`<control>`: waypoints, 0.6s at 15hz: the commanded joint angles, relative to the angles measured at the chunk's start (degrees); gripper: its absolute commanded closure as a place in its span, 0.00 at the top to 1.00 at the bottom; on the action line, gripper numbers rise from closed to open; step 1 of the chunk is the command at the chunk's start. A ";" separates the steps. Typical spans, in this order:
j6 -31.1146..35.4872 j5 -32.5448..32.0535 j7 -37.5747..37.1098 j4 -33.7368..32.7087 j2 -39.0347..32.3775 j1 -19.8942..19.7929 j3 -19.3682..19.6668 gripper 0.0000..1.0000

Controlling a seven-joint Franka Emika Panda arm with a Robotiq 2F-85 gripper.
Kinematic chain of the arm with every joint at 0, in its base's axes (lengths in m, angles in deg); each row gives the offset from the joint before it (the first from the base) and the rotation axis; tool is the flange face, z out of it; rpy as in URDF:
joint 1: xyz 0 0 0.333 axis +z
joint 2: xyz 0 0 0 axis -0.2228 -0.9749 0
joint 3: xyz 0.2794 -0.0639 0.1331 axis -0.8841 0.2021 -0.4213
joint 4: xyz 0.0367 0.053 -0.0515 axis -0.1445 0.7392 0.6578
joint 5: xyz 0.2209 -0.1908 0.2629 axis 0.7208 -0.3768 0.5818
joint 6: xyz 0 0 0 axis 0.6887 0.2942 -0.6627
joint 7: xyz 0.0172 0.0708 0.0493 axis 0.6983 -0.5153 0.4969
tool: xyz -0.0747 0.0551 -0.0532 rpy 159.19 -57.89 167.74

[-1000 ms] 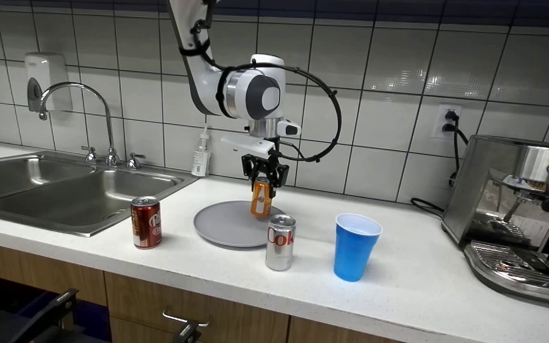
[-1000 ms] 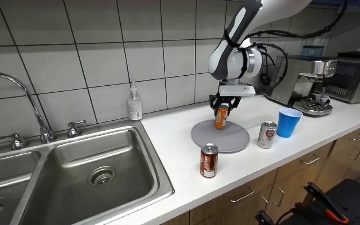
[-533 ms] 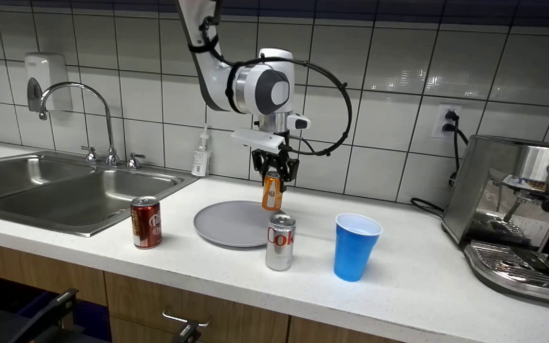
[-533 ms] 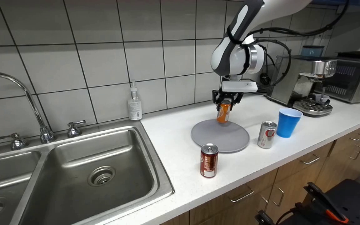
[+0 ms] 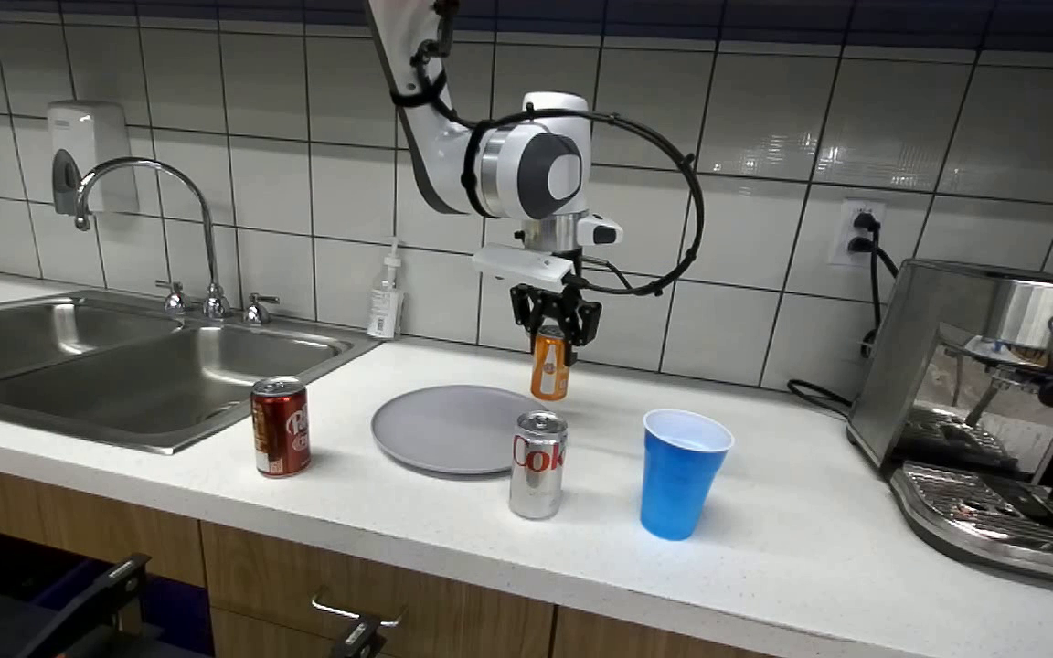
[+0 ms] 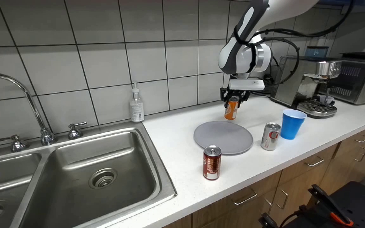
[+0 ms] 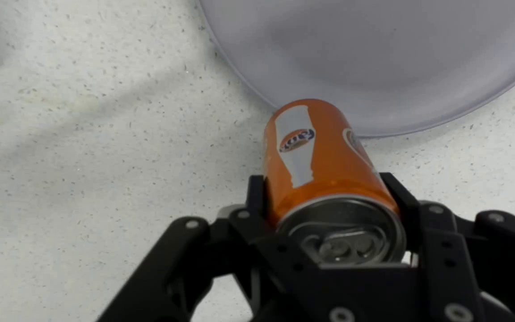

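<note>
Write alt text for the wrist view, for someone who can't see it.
A black gripper holds an orange can, seen from its top end. At the picture's top, a partly cropped grey plate lies on a speckled white countertop.

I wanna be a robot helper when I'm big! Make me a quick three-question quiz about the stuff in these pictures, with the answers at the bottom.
1. What is the pincer holding?
2. Look at the blue cup. True or false: it is lying on its side.
3. Which of these stands nearest to the sink?
a) the silver can
b) the red can
c) the blue cup

Key:
1. An orange can.
2. False; it stands upright on the counter.
3. b
</note>
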 commanded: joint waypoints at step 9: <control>-6.92 -0.66 0.46 -14.35 -9.40 -2.86 0.81 0.38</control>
